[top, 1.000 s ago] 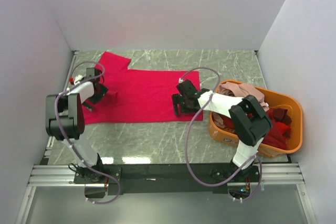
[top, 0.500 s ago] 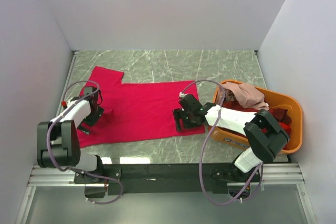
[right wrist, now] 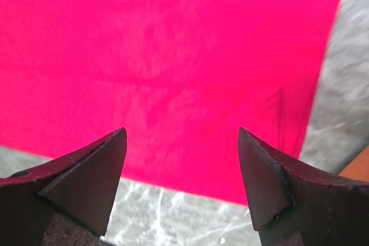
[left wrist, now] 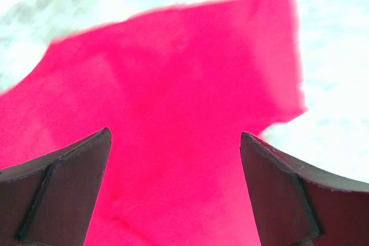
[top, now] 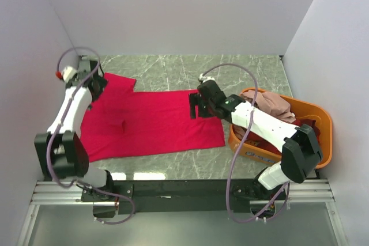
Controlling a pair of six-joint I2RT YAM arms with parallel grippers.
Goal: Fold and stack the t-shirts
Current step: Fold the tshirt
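Marble table [top: 173, 67]; crimson-pink t-shirt [top: 151, 124] seemingly flat.

Bright, even light up top; left wrist view's blurry, the grey marbled tabletop [left wrist: 340, 56] blown out white.

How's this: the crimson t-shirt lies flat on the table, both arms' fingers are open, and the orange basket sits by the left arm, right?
No: the top external view shows the orange basket by the right arm. The crimson t-shirt does lie flat on the table, left fingers and right fingers open.
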